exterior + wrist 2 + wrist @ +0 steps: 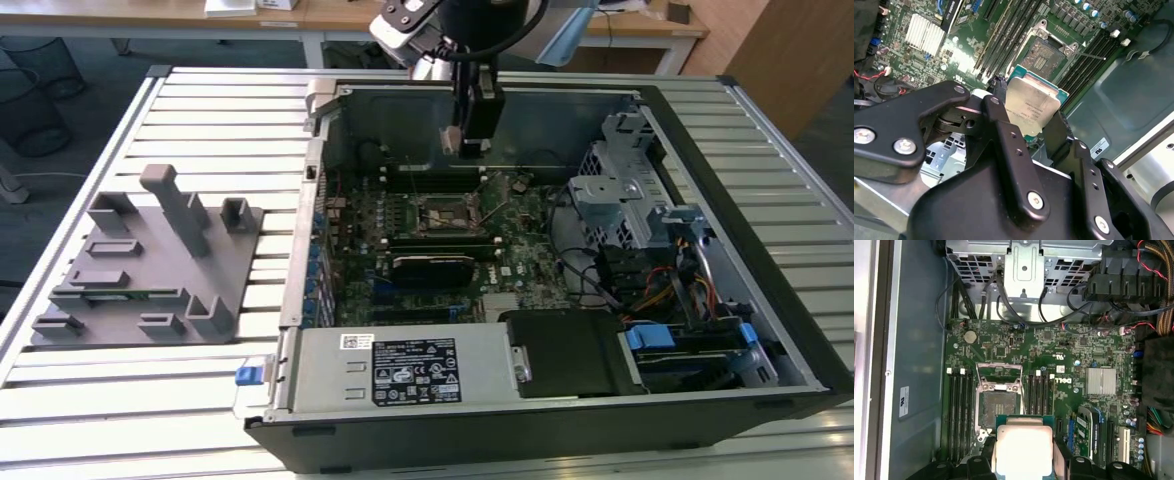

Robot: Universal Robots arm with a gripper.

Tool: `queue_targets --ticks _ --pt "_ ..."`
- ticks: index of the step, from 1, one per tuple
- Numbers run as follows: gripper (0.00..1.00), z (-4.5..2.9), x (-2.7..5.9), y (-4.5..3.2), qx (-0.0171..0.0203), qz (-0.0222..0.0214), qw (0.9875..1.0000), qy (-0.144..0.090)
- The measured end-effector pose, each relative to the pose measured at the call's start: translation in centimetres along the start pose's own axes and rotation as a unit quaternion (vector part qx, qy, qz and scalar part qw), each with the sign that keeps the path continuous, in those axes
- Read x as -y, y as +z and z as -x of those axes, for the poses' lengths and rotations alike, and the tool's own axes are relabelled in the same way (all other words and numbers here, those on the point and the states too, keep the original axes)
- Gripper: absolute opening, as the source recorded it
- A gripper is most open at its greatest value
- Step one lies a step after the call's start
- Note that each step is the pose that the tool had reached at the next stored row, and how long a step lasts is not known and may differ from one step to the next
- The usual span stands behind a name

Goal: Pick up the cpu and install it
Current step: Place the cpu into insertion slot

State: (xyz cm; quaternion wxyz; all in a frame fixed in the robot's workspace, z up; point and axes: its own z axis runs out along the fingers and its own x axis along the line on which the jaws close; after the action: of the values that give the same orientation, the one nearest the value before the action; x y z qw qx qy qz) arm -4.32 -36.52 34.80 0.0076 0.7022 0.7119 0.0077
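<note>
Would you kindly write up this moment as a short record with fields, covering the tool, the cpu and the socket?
tool: shut on the cpu, above the motherboard
cpu: gripped at two opposite edges, metal top showing in both wrist views, not yet seated
socket: open and empty, frame flipped up
case: lying open on the slatted table
grey fixture: on the table beside the case, at the exterior view's left

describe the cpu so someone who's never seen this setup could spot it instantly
Inside the open computer case, above the green motherboard, hangs the black gripper. The cpu is the flat square chip it clamps: pale silver top, thin green rim, unlike the dark socket below.
</note>
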Motion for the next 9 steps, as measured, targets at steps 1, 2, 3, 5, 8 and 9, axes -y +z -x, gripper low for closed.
queue_targets --ticks 1,2,3,5,8,9 --pt "0.54 0.0 0.0 0.02 0.0 0.0 1.0 0.0" --pt "0.54 0.0 0.0 0.04 0.0 0.0 1.0 0.0" --pt "0.54 0.0 0.0 0.06 0.0 0.0 1.0 0.0" --pt "0.54 0.0 0.0 0.1 0.0 0.0 1.0 0.0" --pt "0.54 0.0 0.0 0.16 0.0 0.0 1.0 0.0" --pt "0.54 0.0 0.0 0.18 0.0 0.0 1.0 0.0"
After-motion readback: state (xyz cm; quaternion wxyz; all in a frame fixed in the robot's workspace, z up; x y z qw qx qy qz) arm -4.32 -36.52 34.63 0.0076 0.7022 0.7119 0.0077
